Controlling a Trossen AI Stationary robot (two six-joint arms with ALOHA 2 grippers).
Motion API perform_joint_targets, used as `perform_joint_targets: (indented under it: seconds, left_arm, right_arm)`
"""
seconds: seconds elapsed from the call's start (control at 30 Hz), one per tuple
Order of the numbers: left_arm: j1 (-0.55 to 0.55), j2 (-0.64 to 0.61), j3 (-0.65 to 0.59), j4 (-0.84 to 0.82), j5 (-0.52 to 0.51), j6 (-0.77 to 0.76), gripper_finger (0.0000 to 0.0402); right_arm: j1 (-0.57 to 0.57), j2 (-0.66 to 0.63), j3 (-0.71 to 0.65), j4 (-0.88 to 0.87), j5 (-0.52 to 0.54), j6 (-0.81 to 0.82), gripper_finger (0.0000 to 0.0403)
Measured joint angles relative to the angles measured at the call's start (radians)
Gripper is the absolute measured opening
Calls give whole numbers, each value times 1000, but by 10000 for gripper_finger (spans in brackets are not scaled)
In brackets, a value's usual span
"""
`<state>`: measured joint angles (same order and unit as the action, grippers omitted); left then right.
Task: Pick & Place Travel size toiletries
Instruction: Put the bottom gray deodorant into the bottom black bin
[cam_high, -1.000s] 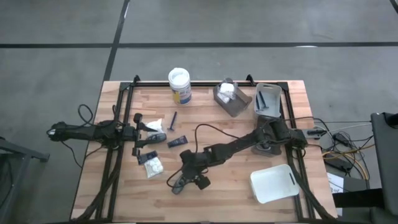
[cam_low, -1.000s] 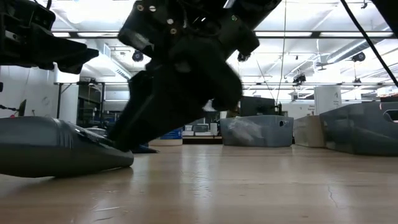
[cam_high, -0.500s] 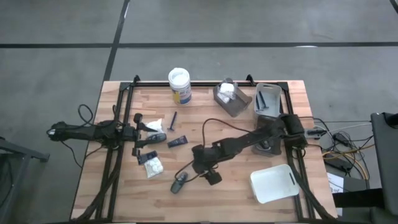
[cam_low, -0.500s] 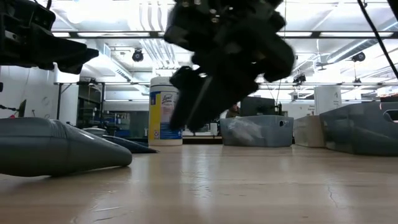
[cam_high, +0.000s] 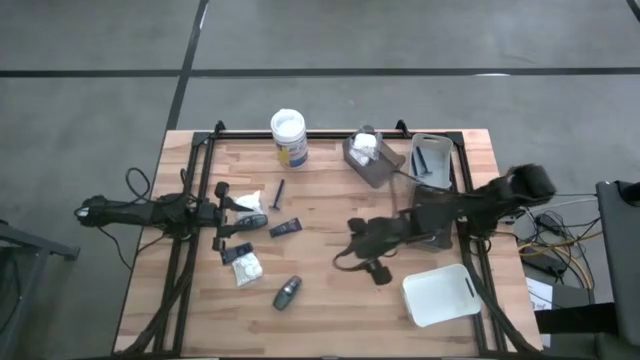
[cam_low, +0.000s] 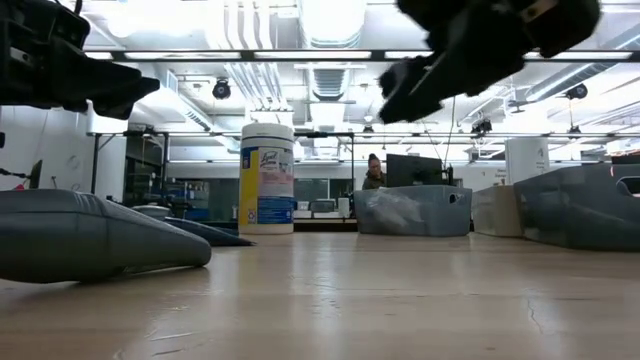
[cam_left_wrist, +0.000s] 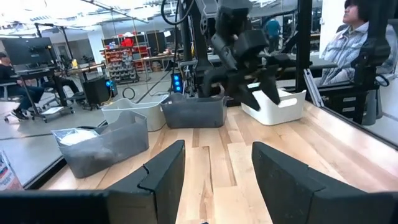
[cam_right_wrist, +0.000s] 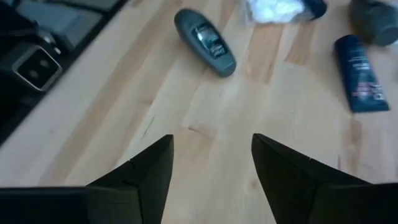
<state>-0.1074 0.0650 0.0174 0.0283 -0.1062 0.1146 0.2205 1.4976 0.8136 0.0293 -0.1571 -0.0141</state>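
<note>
Both jaws parted, nothing held. Right gripper (cam_high: 372, 262) hangs mid-frame, empty; left gripper (cam_high: 243, 226) waits at left among the toiletries. Grey bottle (cam_high: 288, 292) lies loose, lower centre, apart from white tray (cam_high: 437, 293). Risk: round bottle could roll if nudged.

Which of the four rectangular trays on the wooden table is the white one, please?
The white rectangular tray at the table's near right corner, below the right gripper; two of the three grey trays sit side by side along the far edge.
</note>
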Motion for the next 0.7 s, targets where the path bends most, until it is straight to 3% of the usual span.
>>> perform_joint_targets:
  seconds: [0.43,0.7]
  left_arm:
    - [1,19,17,7,-13,-168,193]
    - [-5,203,149,-175,-4,-267,193]
  right_arm:
    - [-48,-359,-360,79,2,88,184]
    - [-92,-459,-488,238,3,94,164]
